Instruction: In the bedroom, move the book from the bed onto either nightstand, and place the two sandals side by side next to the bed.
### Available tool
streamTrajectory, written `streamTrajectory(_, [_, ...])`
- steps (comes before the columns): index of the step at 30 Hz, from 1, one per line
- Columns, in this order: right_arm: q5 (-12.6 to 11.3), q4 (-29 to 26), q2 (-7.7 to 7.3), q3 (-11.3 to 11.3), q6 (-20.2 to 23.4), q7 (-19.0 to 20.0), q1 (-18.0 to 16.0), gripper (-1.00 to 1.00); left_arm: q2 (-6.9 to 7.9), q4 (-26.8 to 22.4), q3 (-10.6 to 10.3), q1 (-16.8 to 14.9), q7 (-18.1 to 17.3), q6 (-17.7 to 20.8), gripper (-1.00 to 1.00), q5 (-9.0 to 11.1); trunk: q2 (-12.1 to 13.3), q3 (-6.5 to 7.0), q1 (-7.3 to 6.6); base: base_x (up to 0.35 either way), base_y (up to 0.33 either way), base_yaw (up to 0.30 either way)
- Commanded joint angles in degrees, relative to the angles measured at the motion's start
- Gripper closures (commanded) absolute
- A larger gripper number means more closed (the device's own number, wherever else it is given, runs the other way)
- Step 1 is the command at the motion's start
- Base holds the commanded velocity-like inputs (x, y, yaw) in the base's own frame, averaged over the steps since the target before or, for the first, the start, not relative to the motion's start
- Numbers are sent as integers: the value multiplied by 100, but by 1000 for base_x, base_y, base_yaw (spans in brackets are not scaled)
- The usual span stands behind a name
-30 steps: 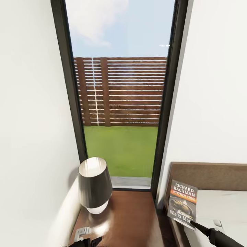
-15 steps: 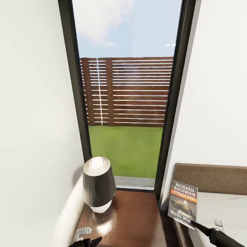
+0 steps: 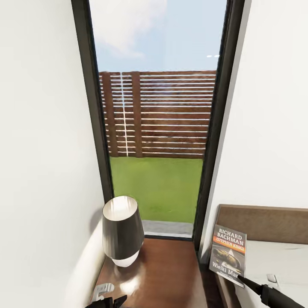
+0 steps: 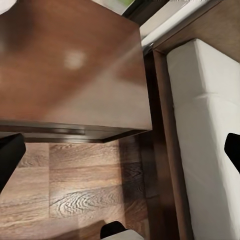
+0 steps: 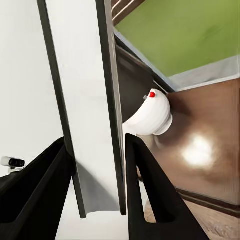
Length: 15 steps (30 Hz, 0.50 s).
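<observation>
Right hand (image 3: 240,278) gripping book (image 3: 228,254), beside nightstand (image 3: 162,273)

Bright daylight through window (image 3: 156,128), glare on nightstand (image 3: 162,273), soft render

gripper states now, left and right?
Left gripper: open, holding nothing.
Right gripper: shut on the book.
</observation>
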Motion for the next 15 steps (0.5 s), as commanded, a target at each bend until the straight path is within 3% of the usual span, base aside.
streamTrajectory(1, [9, 3, 1, -28, 11, -11, -3, 100, 6, -5, -27, 0, -8, 47, -100, 59, -3, -2, 4, 202, -63, 0])
streamTrajectory(10, [9, 3, 5, -24, 11, -307, -3, 100, 4, -5, -30, 0, -14, 47, -100, 59, -3, -2, 4, 266, -60, 0])
streamTrajectory(15, [11, 8, 10, -21, 11, -318, -3, 100, 4, -5, -33, 0, -17, 47, -100, 59, -3, -2, 4, 99, -7, 0])
